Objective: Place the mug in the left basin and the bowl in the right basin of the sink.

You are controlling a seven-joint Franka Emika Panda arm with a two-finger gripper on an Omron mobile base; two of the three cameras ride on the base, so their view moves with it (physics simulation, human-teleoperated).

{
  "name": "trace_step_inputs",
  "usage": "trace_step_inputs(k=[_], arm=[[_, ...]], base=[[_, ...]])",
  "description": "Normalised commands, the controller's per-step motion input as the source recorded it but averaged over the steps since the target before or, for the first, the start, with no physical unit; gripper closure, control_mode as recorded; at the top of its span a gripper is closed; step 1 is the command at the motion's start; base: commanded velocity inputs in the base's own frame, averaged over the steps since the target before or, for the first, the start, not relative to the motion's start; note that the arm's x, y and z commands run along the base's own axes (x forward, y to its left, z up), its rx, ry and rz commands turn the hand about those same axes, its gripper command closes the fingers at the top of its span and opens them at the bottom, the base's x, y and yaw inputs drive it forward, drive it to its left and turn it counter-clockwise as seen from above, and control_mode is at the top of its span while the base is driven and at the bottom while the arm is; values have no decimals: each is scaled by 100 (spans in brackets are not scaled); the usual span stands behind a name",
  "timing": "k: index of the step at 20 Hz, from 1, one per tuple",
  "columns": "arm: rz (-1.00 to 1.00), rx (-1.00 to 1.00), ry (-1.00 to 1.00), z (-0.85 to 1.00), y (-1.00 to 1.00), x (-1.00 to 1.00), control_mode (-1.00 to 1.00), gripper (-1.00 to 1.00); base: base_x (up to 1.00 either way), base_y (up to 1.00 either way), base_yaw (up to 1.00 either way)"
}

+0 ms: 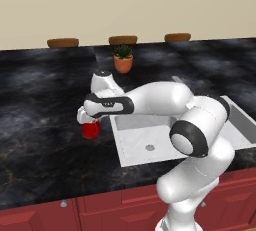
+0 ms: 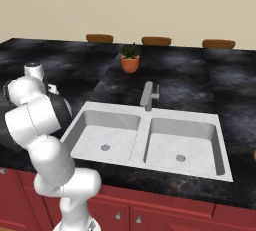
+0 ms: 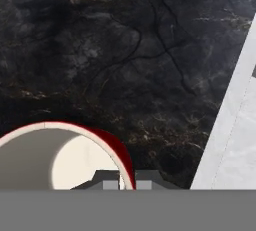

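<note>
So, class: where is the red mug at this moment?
In the left base view the mug stands on the black counter, just left of the sink, under the gripper, which is shut on its rim.

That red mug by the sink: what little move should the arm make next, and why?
Probably lift it straight up a little. The end effector looks shut on the mug, its fingers pinching the rim, and the mug sits on the black counter just left of the left basin. It must clear the basin's edge before swinging over.
</note>
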Motion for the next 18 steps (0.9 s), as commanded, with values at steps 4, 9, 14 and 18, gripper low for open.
trace_step_inputs(k=[4,9,14,18], arm=[[-5,7,0,0,-86,0,-100,100],[-3,1,-3,0,-81,0,-100,100],[0,0,-4,0,-75,0,-100,100],[0,0,-1,0,-76,0,-100,100]], base=[[0,0,0],[0,0,0],[0,0,0],[0,0,0]])
